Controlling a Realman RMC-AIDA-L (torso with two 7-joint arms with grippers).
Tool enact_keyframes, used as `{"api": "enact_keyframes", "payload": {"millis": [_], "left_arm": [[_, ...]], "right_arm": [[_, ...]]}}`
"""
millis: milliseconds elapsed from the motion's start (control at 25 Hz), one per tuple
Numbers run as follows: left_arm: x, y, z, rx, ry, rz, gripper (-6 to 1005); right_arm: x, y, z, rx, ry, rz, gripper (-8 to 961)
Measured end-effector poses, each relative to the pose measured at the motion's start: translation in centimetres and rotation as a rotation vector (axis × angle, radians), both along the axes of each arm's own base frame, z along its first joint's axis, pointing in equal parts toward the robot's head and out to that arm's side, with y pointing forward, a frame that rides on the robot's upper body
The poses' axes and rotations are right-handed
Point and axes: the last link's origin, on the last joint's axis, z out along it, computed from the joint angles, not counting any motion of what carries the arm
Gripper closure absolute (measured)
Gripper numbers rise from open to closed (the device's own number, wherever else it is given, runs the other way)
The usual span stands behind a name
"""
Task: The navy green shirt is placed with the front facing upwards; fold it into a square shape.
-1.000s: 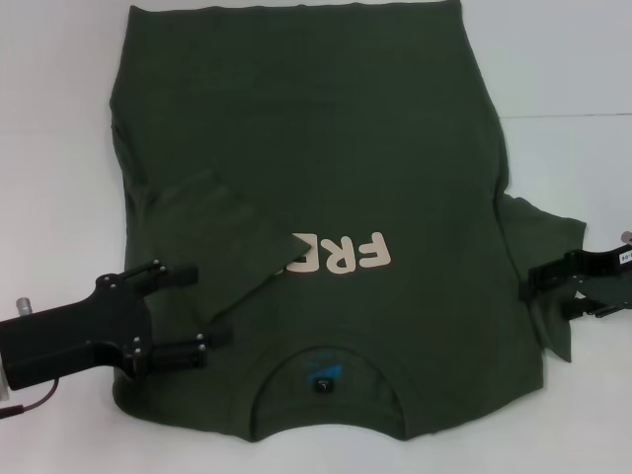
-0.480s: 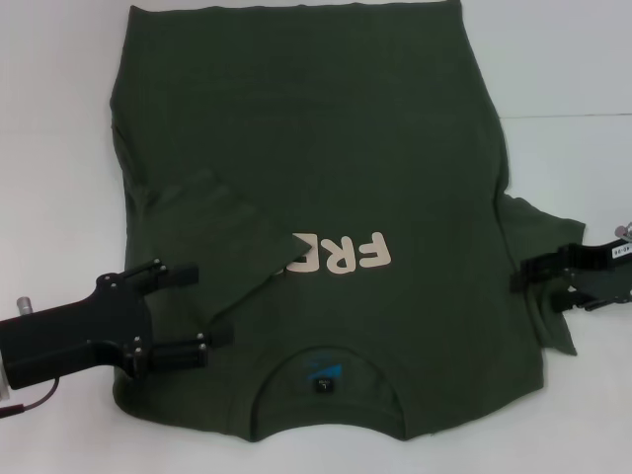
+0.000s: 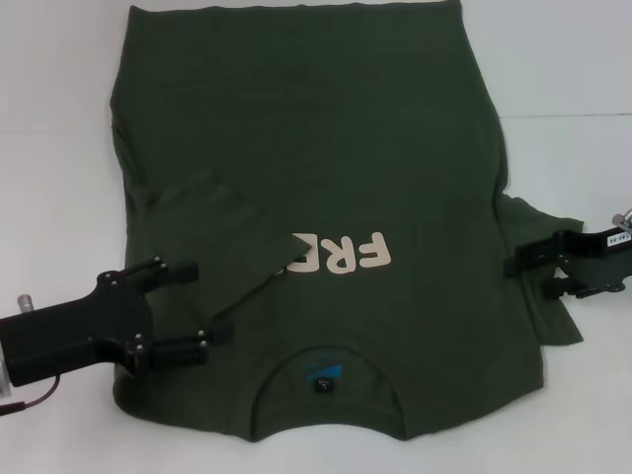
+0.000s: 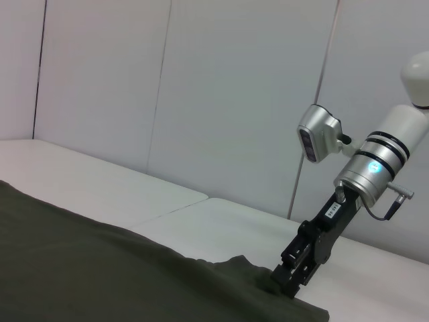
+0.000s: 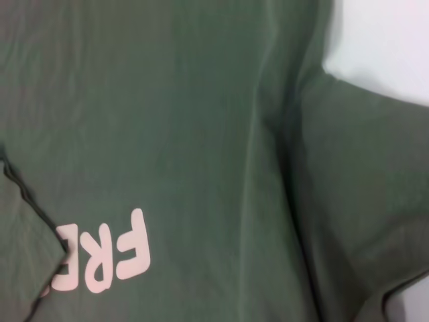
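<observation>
I see the navy green shirt [image 3: 326,178] spread flat on the white surface [image 3: 49,118], print side up, collar [image 3: 326,370] nearest the robot and hem at the far edge. Its sleeve on the robot's left [image 3: 227,242] is folded in across the chest, and its edge covers the end of the off-white lettering [image 3: 341,257], so only "FRE" reads. My left gripper [image 3: 202,301] is raised over the shirt's near left corner, beside the folded sleeve, with its two fingers spread apart and nothing between them. My right gripper [image 3: 528,272] is at the shirt's right edge, over the right sleeve [image 3: 538,232], which lies out to the side; its fingers are parted too, and I cannot tell whether they touch the cloth. From the left wrist camera I see the right gripper [image 4: 288,275] tip down at a bunched ridge of fabric at the shirt's [image 4: 100,268] edge.
</observation>
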Motion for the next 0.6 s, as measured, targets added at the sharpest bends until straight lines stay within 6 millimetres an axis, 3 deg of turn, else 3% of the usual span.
{"api": "enact_keyframes", "payload": {"millis": [360, 600], "left_arm": [[0.06, 0.11, -0.06, 0.001, 0.000, 0.001, 62], [0.10, 0.17, -0.06, 0.002, 0.001, -0.001, 62]], "right_arm": [[0.22, -0.14, -0.12, -0.006, 0.002, -0.007, 186], [0.39, -0.22, -0.08, -0.017, -0.011, -0.016, 238]]}}
